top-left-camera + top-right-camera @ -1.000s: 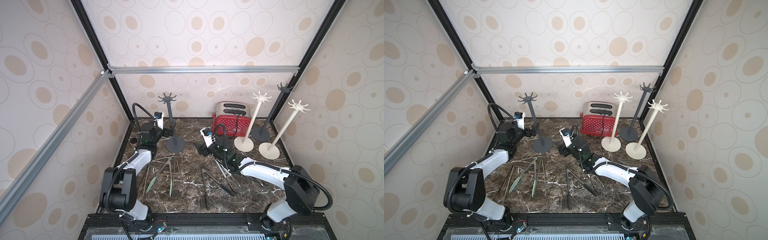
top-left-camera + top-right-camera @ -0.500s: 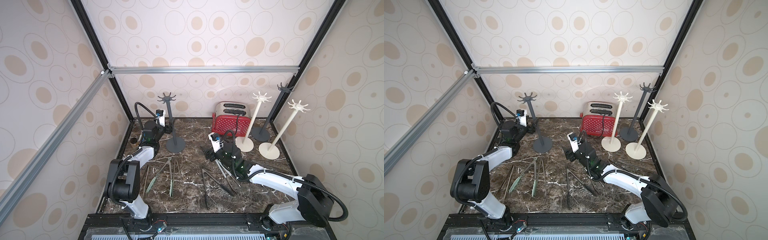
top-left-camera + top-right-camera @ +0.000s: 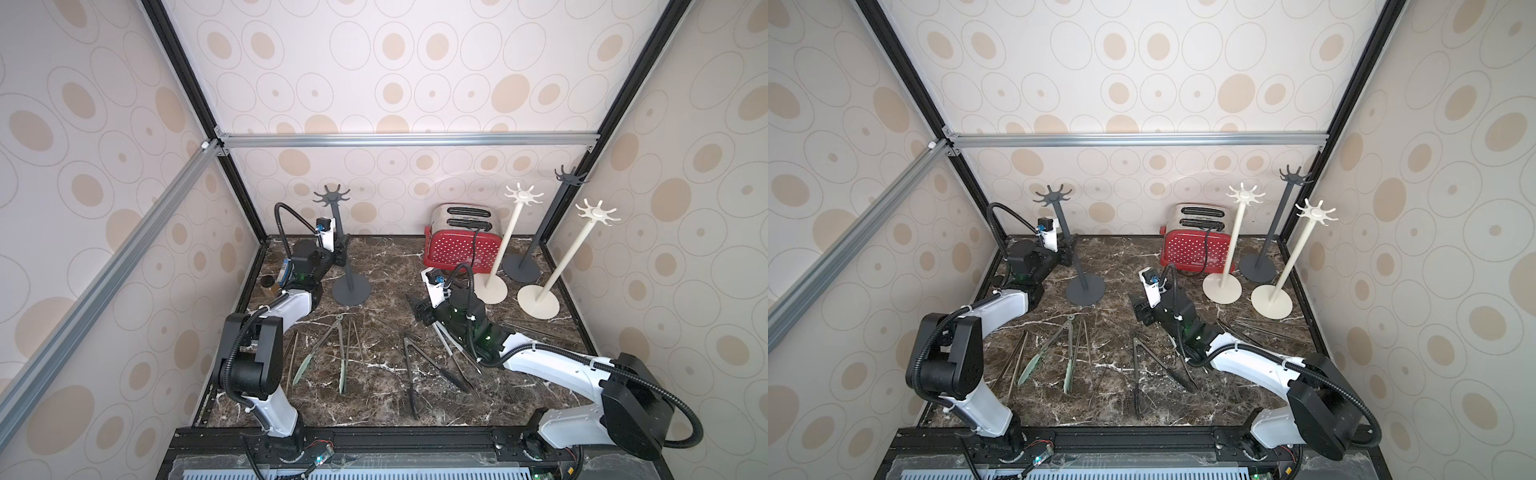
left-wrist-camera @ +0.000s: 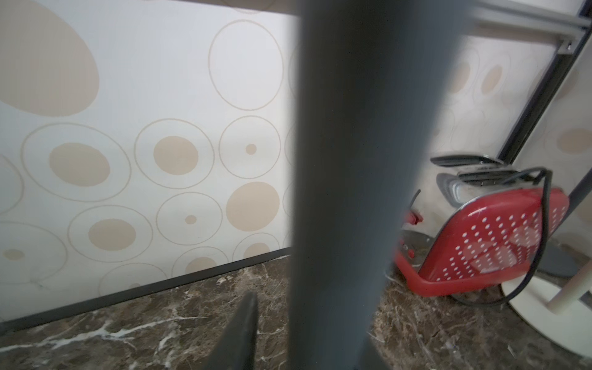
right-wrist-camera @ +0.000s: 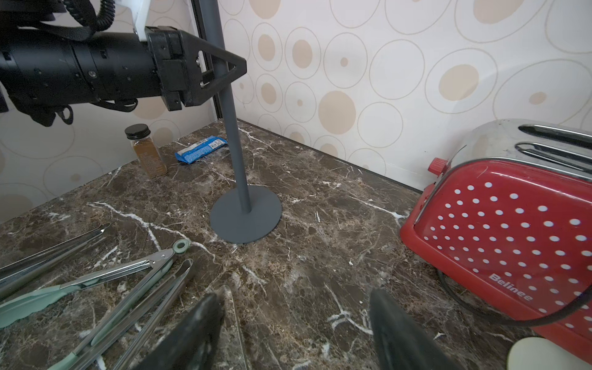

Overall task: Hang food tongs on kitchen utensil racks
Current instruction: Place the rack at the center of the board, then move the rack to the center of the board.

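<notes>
My left gripper [image 3: 342, 250] is at the back left, shut on the pole of a dark grey utensil rack [image 3: 339, 237]. In the left wrist view the pole [image 4: 362, 160] fills the middle beside one finger [image 4: 243, 326]. The right wrist view shows that gripper [image 5: 221, 72] astride the pole [image 5: 235, 153]. My right gripper [image 5: 294, 307] hangs open and empty high over the marble at mid-table [image 3: 417, 309]. Several food tongs lie flat: green-tipped ones [image 3: 316, 353], black ones [image 3: 432, 365], steel ones [image 5: 160, 301]. Two cream racks [image 3: 505, 245] [image 3: 569, 257] and a second dark rack [image 3: 552, 224] stand at the back right.
A red-and-steel toaster [image 3: 461, 245] with a trailing black cord stands at the back, next to the cream racks. A spice jar [image 5: 145, 150] and a blue wrapper [image 5: 200, 149] lie in the back left corner. More steel tongs [image 3: 536, 328] lie by the right wall.
My left gripper has moved right onto the dark rack's pole and its jaws have narrowed round it. My right arm has drawn back a little toward the front.
</notes>
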Controlling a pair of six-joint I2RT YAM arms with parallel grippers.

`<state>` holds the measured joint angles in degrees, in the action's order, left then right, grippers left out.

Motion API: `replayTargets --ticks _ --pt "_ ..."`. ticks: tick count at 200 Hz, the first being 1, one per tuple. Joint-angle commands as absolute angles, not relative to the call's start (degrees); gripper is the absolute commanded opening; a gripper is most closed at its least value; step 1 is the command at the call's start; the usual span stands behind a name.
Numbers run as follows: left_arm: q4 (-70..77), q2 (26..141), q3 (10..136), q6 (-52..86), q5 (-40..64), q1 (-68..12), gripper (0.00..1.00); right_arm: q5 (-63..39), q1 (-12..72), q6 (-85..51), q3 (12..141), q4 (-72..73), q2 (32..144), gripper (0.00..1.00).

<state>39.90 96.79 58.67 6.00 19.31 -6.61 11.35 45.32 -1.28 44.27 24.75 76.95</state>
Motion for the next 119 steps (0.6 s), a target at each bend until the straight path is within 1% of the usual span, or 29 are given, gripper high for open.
replayTargets --ticks 1,16,22,72,119 --pt "38.3 95.7 61.3 4.8 18.5 -6.4 0.19 12.4 45.5 -1.2 43.3 25.1 74.8 0.75" --pt "37.3 94.6 60.8 3.9 17.8 -6.5 0.09 12.6 45.4 -1.2 42.9 25.1 74.2 0.75" --pt "36.8 93.9 60.5 3.4 17.3 -6.4 0.00 12.6 45.4 -1.2 42.8 25.1 74.0 0.75" --pt "31.8 87.0 56.5 -1.7 12.7 -6.4 0.00 12.5 45.4 -1.4 41.8 25.7 73.0 0.75" --pt "29.7 81.5 50.6 -2.6 9.3 -6.4 0.00 12.2 45.5 -1.7 41.4 26.1 72.6 0.75"
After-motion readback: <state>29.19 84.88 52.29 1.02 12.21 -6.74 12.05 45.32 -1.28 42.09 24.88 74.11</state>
